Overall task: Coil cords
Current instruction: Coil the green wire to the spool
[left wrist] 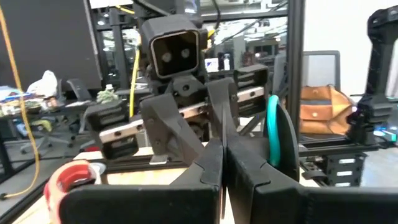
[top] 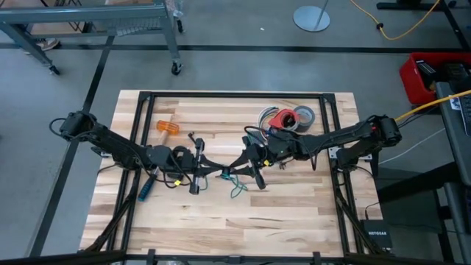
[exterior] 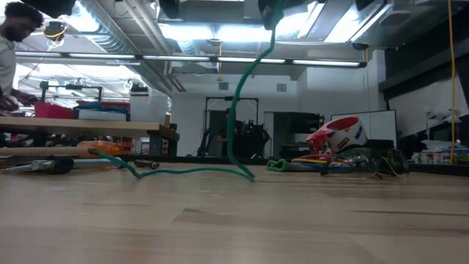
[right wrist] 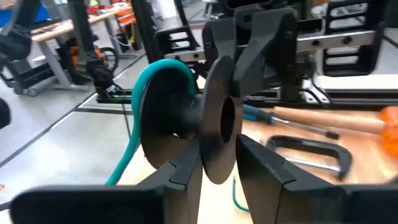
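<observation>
Looping green cord [right wrist: 163, 78] beside right jaws

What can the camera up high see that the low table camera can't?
Only the high view shows both dark arms meeting mid-table, the left gripper shut and the right gripper, and the orange-headed mallet.

Only the low view shows a person at a far bench.

Both show the thin teal-green cord, partly lying on the pale wooden table, and the red tape roll.
</observation>
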Controlling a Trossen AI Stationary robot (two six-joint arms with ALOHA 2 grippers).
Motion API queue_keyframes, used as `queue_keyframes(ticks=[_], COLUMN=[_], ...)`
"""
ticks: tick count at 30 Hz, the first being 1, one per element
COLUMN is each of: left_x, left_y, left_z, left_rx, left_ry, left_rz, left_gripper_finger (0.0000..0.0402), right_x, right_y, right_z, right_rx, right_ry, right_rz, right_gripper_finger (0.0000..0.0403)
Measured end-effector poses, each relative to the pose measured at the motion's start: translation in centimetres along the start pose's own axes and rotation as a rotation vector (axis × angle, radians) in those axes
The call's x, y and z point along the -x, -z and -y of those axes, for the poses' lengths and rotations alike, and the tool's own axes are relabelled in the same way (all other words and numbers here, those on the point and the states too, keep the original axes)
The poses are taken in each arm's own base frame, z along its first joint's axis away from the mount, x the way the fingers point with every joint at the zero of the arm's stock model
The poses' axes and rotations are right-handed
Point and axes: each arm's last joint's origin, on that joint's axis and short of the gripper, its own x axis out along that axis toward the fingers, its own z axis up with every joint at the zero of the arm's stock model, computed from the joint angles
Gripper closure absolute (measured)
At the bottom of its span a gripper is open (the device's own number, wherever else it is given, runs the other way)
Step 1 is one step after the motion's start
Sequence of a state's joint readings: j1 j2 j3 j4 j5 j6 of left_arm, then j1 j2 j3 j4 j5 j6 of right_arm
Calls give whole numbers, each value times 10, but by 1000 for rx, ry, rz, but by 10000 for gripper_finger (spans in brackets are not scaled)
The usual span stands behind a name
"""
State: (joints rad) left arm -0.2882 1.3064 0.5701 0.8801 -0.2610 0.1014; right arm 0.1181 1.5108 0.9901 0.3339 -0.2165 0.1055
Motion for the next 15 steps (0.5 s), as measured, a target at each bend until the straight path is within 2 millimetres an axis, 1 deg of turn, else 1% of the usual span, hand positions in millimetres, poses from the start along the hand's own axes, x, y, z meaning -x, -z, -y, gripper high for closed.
queue_keyframes(ticks=[3,5,12,15], left_x=[0,0,0,0], left_y=[0,0,0,0], left_z=[0,0,0,0], left_rx=[-1,0,8,7], left_ry=[8,6,2,-2], left_rz=[-3,-3,1,0], left_gripper_finger=[401,401,402,402], right_x=[-3,-3,-3,-3], right_y=[2,3,3,3], right_z=[0,1,1,1], right_rx=[0,-1,3,8], right_ry=[-14,-14,-10,-8], right_rz=[-2,-7,-3,-6], right_gripper_finger=[305,316,386,394])
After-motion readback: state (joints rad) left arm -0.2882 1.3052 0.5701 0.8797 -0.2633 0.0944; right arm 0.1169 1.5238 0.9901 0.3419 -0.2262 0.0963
